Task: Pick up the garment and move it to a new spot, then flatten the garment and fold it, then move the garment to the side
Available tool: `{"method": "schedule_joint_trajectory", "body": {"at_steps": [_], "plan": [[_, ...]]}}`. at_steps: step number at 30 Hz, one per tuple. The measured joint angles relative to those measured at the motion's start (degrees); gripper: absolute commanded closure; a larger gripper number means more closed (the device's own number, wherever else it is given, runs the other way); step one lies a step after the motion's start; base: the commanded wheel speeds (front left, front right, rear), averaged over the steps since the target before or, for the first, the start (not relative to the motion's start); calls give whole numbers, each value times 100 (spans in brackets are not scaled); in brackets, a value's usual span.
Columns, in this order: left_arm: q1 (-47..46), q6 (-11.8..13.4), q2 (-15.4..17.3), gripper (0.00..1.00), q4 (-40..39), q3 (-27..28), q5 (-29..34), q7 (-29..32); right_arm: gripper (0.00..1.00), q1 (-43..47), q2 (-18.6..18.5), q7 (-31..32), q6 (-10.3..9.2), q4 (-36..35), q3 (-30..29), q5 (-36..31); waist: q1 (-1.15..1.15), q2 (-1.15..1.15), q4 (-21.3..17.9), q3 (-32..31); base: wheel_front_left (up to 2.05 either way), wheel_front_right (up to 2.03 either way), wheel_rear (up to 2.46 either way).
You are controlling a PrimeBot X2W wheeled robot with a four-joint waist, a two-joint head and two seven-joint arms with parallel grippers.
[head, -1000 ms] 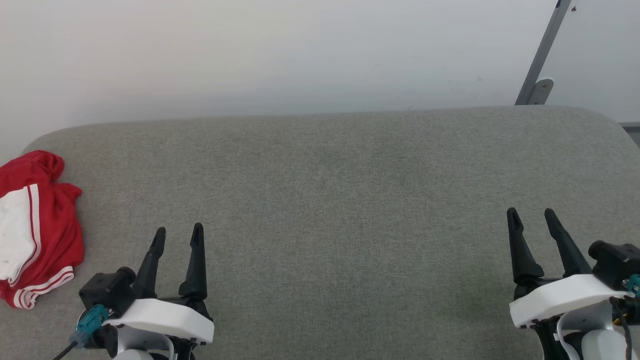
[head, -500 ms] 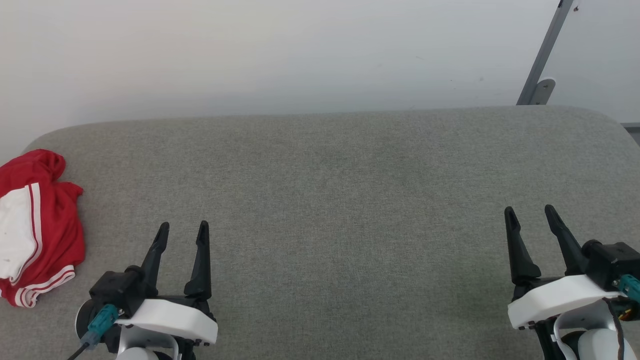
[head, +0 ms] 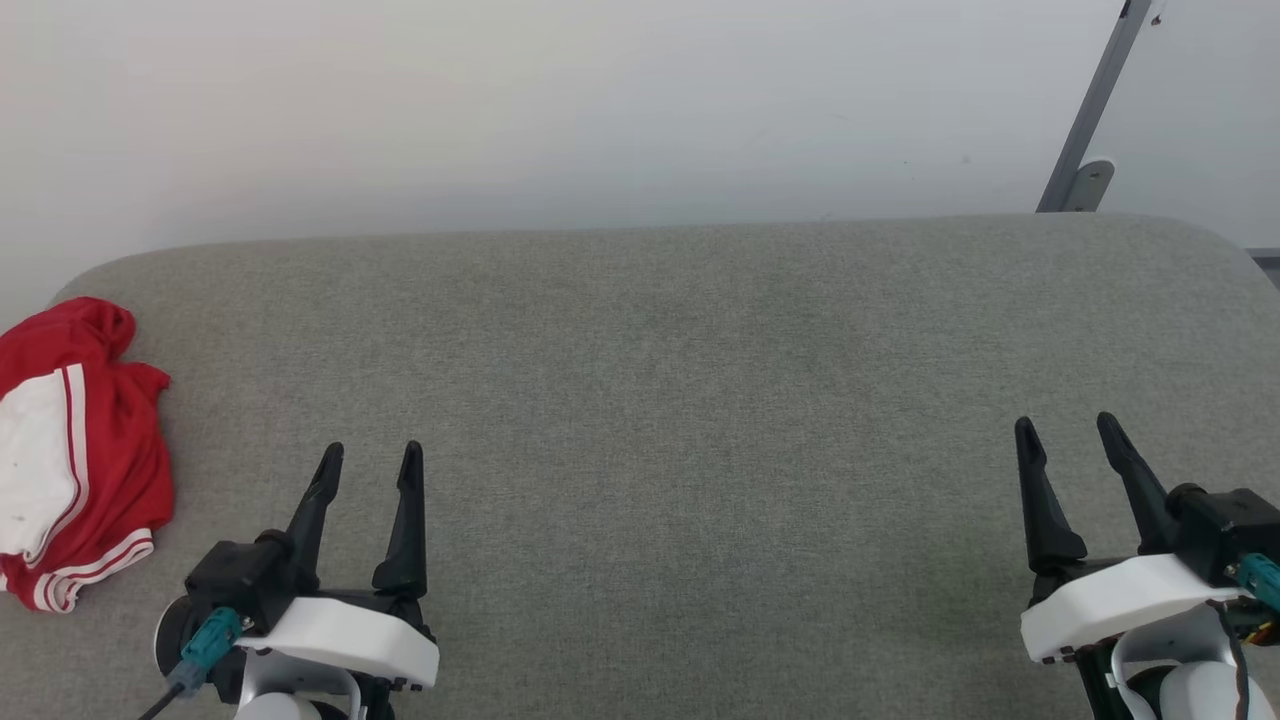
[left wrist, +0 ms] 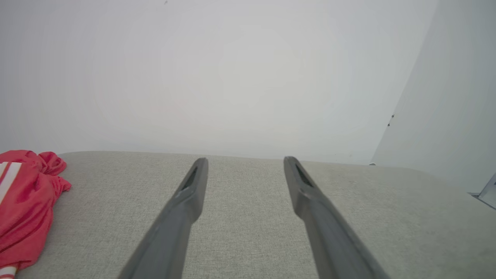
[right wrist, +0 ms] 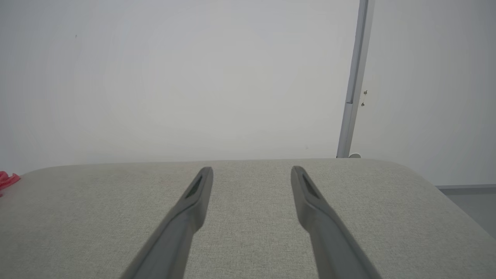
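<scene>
Your left gripper (head: 372, 450) hangs low over the near part of the grey fabric-covered bench (head: 700, 340). Its two dark fingers are spread apart with nothing between them. Your right gripper (head: 1066, 423) is well off to its right, spread just as wide and also empty. Both point toward the pale wall (head: 500, 100).

The garment (head: 100, 450) lies in a crumpled heap on the bench to the left of the left gripper. It is near that gripper but touches neither finger, and it is well apart from the right gripper. The heap runs from about level with the left gripper's body to well past its fingertips.

The head view gives you the garment from above: red cloth bunched at the far end, a white sleeve panel with a red stripe, and a red-and-white striped edge at the near end. Its left side runs off the picture's edge.

The left wrist view gives you the low angle. The garment (left wrist: 23, 209) rises as a red mound left of the left gripper (left wrist: 245, 159), with bare bench between them and a sliver of white striping at the picture's edge.

In the right wrist view there is open bench ahead of the right gripper (right wrist: 252, 169), and the garment (right wrist: 7, 180) is just a small red scrap far to its left. Ahead and to the right, a grey metal post (right wrist: 354, 77) stands against the wall beyond the bench. A strip of grey floor (right wrist: 472, 197) lies past the bench's rounded corner.
</scene>
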Motion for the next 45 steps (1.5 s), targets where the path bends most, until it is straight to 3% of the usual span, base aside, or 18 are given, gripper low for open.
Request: {"method": "schedule_joint_trajectory", "body": {"at_steps": [11,24,35,45], "plan": [[-79,-7,-57,0,142,194,-272,-3,0,53,15,58,0,-118,102,-36,0,0,350,-62,0,0,0],[-73,192,-100,0,270,499,-223,-4,0,-74,-34,166,0,-57,659,93,0,0,1432,-194,0,0,0],[53,341,-67,0,247,684,-258,-5,0,-338,-29,168,0,73,1100,254,0,0,2614,-256,0,0,0],[165,467,-185,0,-97,877,-400,-5,0,-855,-214,179,0,264,1389,367,0,0,2919,164,0,0,0]]}}
